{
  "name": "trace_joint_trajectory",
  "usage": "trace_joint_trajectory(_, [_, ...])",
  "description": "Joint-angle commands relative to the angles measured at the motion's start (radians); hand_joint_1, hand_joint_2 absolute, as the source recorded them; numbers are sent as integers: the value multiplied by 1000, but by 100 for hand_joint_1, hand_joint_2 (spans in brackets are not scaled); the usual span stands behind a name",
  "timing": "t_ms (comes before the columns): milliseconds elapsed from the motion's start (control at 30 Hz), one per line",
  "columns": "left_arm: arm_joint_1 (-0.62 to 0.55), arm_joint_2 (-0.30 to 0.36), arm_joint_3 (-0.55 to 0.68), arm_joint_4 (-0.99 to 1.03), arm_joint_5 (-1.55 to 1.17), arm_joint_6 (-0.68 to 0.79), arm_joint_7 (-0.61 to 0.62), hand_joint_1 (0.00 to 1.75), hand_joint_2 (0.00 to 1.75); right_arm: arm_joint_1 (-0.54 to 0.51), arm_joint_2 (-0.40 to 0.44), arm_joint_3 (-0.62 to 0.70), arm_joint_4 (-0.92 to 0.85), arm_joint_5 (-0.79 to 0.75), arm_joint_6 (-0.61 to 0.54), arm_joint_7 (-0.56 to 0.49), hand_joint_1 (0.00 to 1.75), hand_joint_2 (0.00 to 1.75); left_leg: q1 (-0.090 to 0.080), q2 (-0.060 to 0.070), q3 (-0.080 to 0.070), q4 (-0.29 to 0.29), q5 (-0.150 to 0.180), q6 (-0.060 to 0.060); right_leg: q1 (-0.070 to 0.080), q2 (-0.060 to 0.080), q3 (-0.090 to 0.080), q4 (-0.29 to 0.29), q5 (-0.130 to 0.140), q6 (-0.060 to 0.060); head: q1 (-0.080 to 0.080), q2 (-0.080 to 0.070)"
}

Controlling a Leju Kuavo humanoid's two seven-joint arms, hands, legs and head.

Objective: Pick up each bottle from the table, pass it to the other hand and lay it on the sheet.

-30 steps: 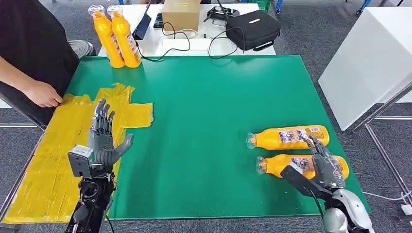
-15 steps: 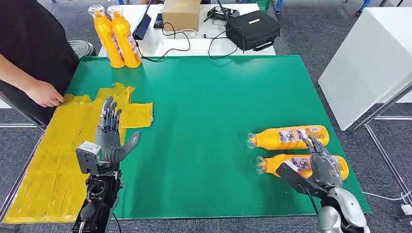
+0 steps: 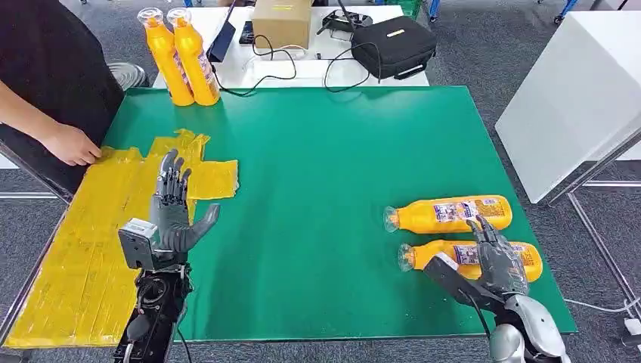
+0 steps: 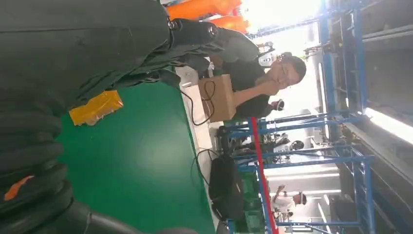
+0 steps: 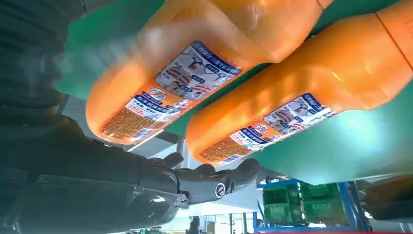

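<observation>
Right hand (image 3: 495, 261) lower over bottle (image 3: 470, 259)

Broad bare green table (image 3: 317, 189) lies open between the yellow sheet (image 3: 83, 249) and two lying bottles (image 3: 450, 214). A person's hand (image 3: 72, 145) rests at the sheet's far edge; two upright bottles (image 3: 181, 57) stand beyond.

Lab: blue racking (image 4: 341, 122), cabled bench (image 3: 302, 64).
</observation>
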Motion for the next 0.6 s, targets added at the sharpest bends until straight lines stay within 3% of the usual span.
trace_joint_trajectory(33, [-77, -18, -11, 74, -7, -6, 22, 0, 175, 13, 24, -49, -23, 4, 27, 0, 0, 175, 0, -4, 3, 0, -1, 1, 1, -3, 5, 0, -2, -3, 0, 0])
trace_joint_trajectory(600, [-57, -29, -6, 31, -15, -7, 37, 0, 175, 20, 38, -42, -33, 16, 37, 3, 0, 175, 1, -2, 4, 0, -2, 1, 1, 0, 5, 0, -2, -4, 0, 0])
